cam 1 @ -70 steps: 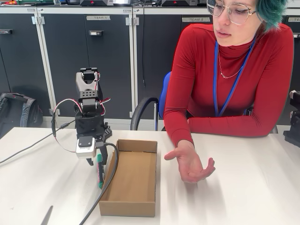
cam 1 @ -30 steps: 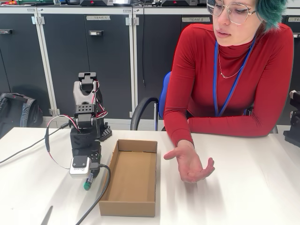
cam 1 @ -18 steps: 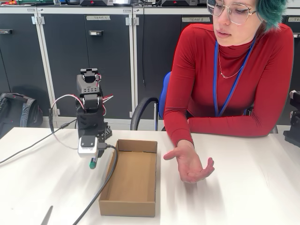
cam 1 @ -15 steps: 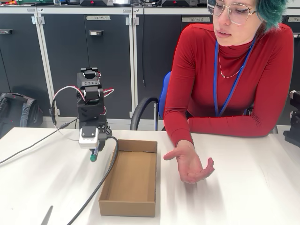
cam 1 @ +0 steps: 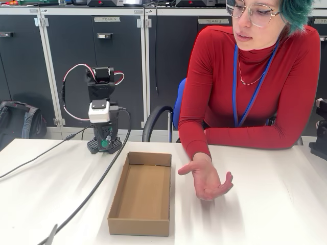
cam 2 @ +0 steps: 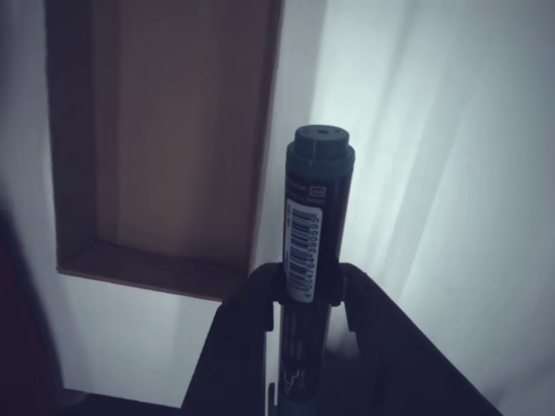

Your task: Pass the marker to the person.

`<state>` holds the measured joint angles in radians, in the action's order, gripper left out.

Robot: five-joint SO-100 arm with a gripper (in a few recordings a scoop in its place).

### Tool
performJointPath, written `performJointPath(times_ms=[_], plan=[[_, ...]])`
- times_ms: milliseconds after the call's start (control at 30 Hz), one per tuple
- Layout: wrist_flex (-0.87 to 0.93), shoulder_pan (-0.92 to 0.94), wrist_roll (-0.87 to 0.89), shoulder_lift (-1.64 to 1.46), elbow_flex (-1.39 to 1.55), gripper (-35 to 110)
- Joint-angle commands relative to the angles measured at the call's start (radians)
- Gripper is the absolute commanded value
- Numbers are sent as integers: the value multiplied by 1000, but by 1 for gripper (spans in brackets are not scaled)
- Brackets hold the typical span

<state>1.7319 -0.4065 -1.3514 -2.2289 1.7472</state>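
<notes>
The marker, a thick cylinder with a dark green flat end and a white barcode label down its barrel, stands between the two black fingers of my end effector, which are pressed against it from both sides. On my wrist feed it points toward twelve o'clock, its end over the white bench just right of the box. In the fixed view I see only its green end poking out under the raised wrist.

I count one marker, one open brown cardboard box, one black robot arm and one person in a red turtleneck with a blue lanyard.

The arm is folded up high at about ten o'clock from the box, standing over its base at the bench's far edge, with the white camera block on the wrist facing the fixed camera. A black cable runs from the wrist down across the bench toward seven o'clock. The end effector hangs above the bench, well apart from the box.

The person sits behind the bench at roughly two o'clock from the box, one forearm laid along the bench. The other hand is held out palm up, fingers loosely curled, just beside the box's right wall at three o'clock, apart from the marker.
</notes>
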Motion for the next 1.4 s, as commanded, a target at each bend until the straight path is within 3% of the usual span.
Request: performJointPath(times_ms=[0, 433, 1000, 1367], plan=[[-23, -51, 51, -87, -77, -5], [-531, -241, 345, -81, -152, -5], [-1005, -373, 460, 152, -278, -5], [-1259, -402, 680, 351, -342, -5]])
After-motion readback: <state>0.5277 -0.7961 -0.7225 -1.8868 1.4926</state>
